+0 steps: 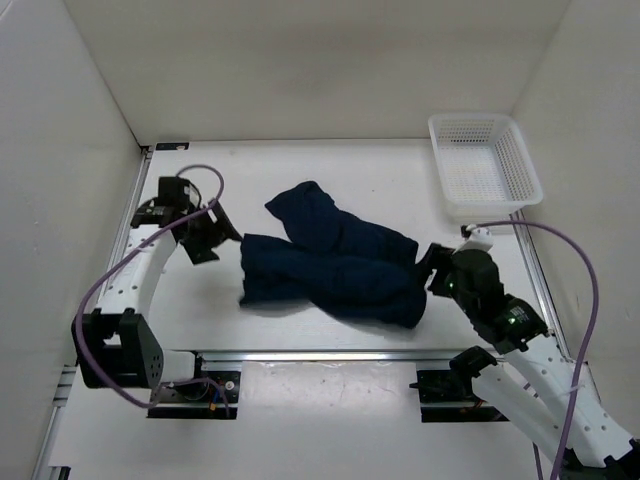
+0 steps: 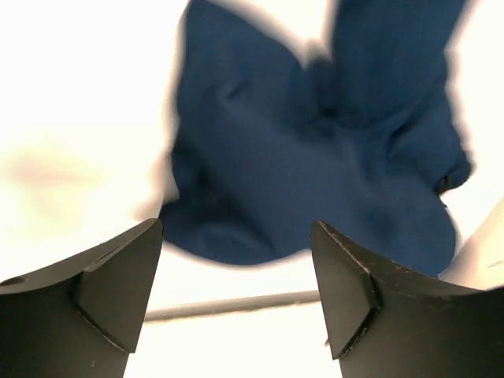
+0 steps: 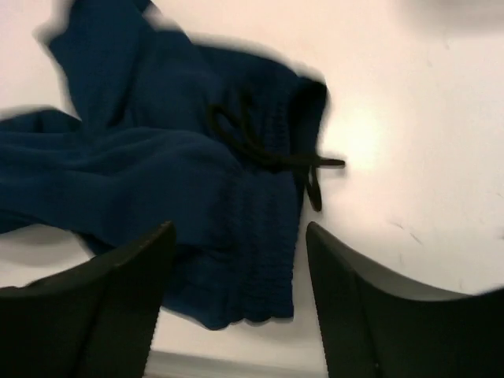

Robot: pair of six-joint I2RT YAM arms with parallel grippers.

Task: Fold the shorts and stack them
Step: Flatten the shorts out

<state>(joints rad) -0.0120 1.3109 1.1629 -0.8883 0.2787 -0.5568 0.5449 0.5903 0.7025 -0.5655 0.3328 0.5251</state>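
Well, nearest to me along the front rail (image 1: 330, 355) sit the two arm bases, and from there each arm reaches inward over the white table (image 1: 330, 170). The left gripper (image 1: 212, 233) is on my left side of the table, its fingers spread wide with nothing between them; through its wrist camera I see the two dark fingertips (image 2: 118, 276) well parted and the blue cloth lying just ahead of them, not in the gap. The right gripper (image 1: 432, 268) hovers at the opposite end of the cloth, likewise released and empty. From above it looks right up against the fabric, but I cannot tell whether it touches. Between the two grippers, in the middle of the table, lie the dark navy shorts (image 1: 330, 265), rumpled and not folded. Their gathered waistband (image 3: 272, 236) is at the right end, beneath the right fingers, with a dark drawstring (image 3: 268, 153) looped over it and one tail trailing onto the bare table. One leg runs left toward the left gripper, and the other angles off toward the far left, so the two legs fork apart. The cloth bunches thickly where they overlap. A purple cable (image 1: 560, 240) arcs over the right arm, and another loops round the left one. Farthest from me, in the far right corner, stands a white mesh basket (image 1: 530, 180), well apart from the shorts.
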